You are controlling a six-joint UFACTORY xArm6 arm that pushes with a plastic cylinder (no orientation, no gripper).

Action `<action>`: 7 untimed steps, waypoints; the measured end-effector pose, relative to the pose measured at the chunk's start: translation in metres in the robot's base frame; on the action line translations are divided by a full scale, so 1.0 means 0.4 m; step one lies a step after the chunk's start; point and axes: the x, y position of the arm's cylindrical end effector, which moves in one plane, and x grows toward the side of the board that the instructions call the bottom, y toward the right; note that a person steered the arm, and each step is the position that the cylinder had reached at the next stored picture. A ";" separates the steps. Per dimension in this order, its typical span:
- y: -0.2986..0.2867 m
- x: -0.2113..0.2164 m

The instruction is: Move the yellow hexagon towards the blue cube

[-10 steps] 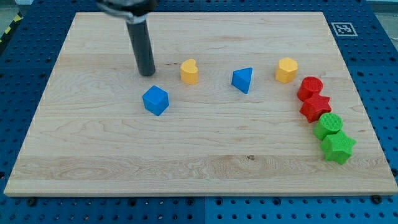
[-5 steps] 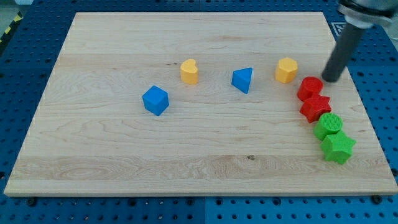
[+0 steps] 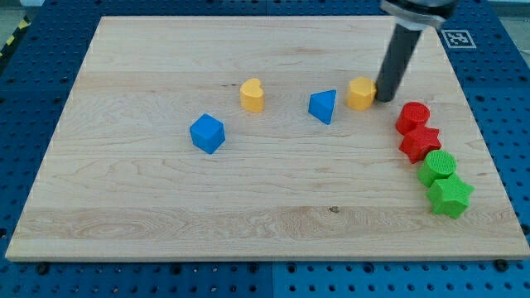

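Wooden board [image 3: 124, 207] — yellow heart [image 3: 252, 95], blue pyramid [image 3: 324, 106], red and green blocks.

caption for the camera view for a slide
Tip at the yellow hexagon's right side, blue cube far left.

The tip [image 3: 385, 99] touched the right side of the yellow hexagon [image 3: 361, 93]. The blue triangular block [image 3: 323, 106] stood just beside the hexagon on the view's left; the blue cube [image 3: 206, 133] lay farther left, lower
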 end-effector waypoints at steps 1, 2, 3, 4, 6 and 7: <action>-0.043 0.024; -0.062 0.045; -0.101 0.045; -0.154 0.037; -0.212 -0.114; -0.294 -0.140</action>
